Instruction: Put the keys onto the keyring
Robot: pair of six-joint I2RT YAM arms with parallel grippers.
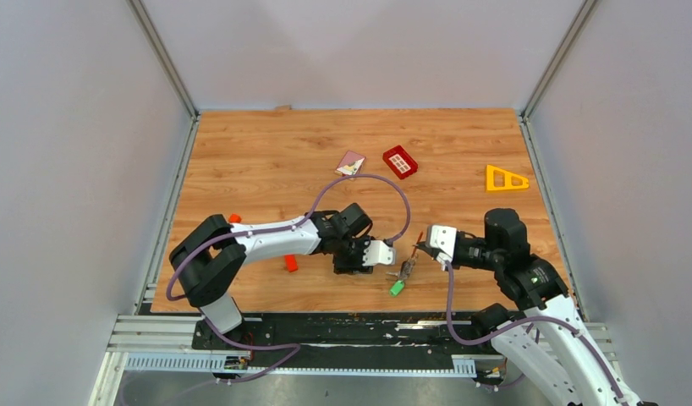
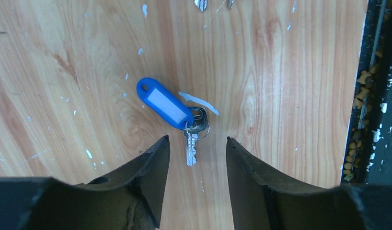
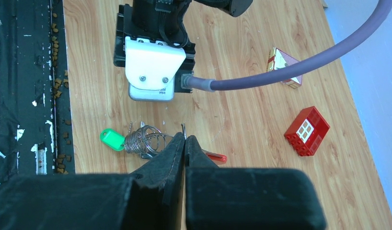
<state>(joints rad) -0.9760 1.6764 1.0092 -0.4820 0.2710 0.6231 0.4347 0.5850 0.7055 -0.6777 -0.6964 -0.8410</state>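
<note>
The keyring [image 3: 145,140] is held up above the counter, near its front edge, between the two arms: a loose silver coil, with its glossy red piece [image 3: 216,156] poking out from behind the right pincer [image 3: 184,139]. That pincer's fingers are pressed together, apparently nipping the ring's fob, with a thin metal tip showing just above them. A green-headed key [image 3: 111,139] touches the far end of the coil; whether it is threaded on or only lying against it cannot be told. The blue-tagged key [image 2: 164,103] lies flat and apart from the ring, directly under the left pincer [image 2: 197,140], whose fingers stand apart on either side of the silver blade without touching it. The key's head is black. By my reading the task is at most partly done: the blue-tagged key is plainly loose and has yet to be picked up and worked onto the coil. Farther out sit a small red block [image 1: 290,263], a red gridded tray [image 1: 399,161] and a yellow triangle [image 1: 505,178], none involved.
</note>
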